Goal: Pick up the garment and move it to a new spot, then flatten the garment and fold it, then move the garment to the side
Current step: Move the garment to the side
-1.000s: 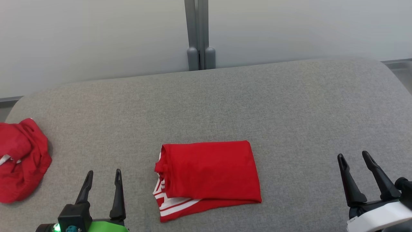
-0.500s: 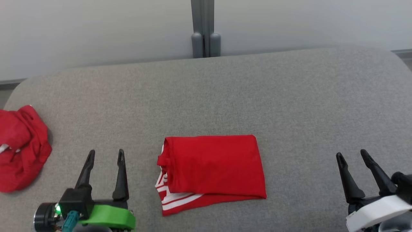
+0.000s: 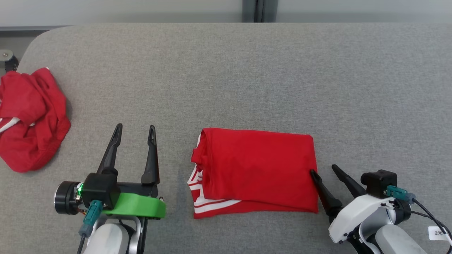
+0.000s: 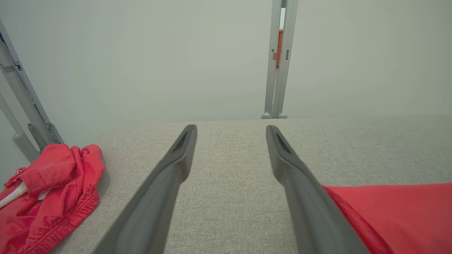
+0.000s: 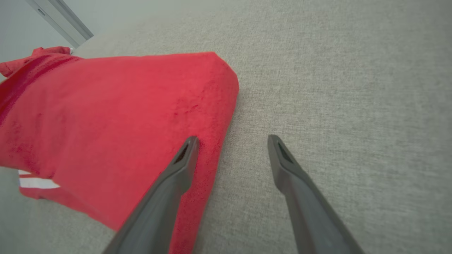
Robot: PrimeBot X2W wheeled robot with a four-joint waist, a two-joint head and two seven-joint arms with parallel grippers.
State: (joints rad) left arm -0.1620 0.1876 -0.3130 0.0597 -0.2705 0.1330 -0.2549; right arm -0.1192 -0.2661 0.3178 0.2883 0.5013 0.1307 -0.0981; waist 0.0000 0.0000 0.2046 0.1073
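Closing in, the right gripper [image 3: 323, 169] is now bringing its spread fingers [image 5: 166, 190] to the right edge of the folded garment [image 3: 254, 169], the left gripper [image 3: 135, 126] hovering spread near its left edge, so the sideways move is probably beginning.

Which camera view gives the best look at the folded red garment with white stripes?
The head view: the folded red garment with white stripes lies entirely in frame on the grey fabric surface. The left wrist view catches one corner at lower right; the right wrist view shows its right edge close up, cropped at left.
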